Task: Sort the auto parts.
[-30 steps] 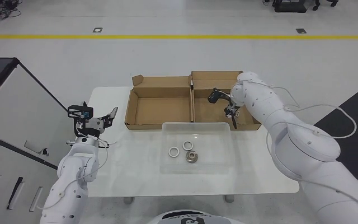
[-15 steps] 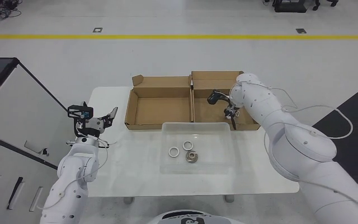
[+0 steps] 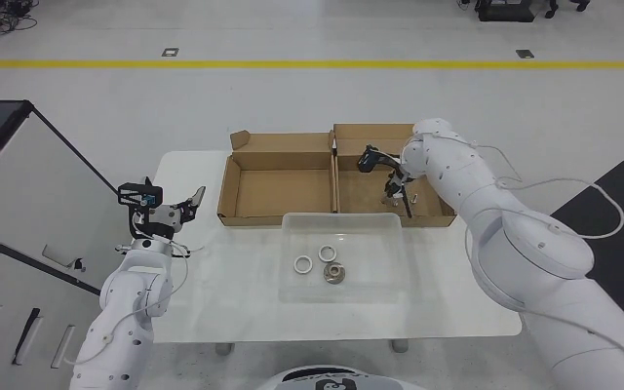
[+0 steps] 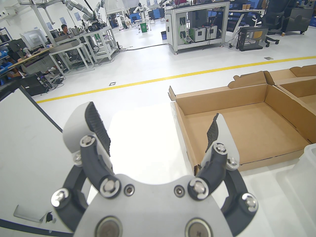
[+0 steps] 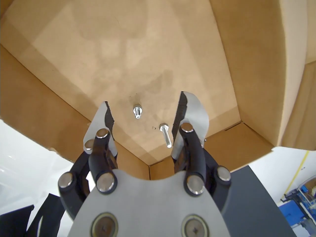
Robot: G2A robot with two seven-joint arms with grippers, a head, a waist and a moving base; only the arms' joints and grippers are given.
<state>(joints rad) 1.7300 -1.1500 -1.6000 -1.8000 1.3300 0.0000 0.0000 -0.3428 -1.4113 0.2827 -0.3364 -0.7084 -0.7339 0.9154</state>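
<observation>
Two open cardboard boxes stand side by side at the table's far side, the left box bare inside. My right gripper hangs open over the right box, holding nothing. Below it, on the right box's floor, lie two silver bolts, a short one and a longer one close to one finger. A clear plastic tray in front of the boxes holds two white rings and a metal hub part. My left gripper is open and holds nothing above the table's left edge.
The left box's near wall stands just to one side of the left gripper. A white slanted panel stands off the table's left side. Bare white tabletop lies between the left arm and the tray.
My right gripper has shifted a little toward the right box's far side and turned slightly. The left arm has not moved.
</observation>
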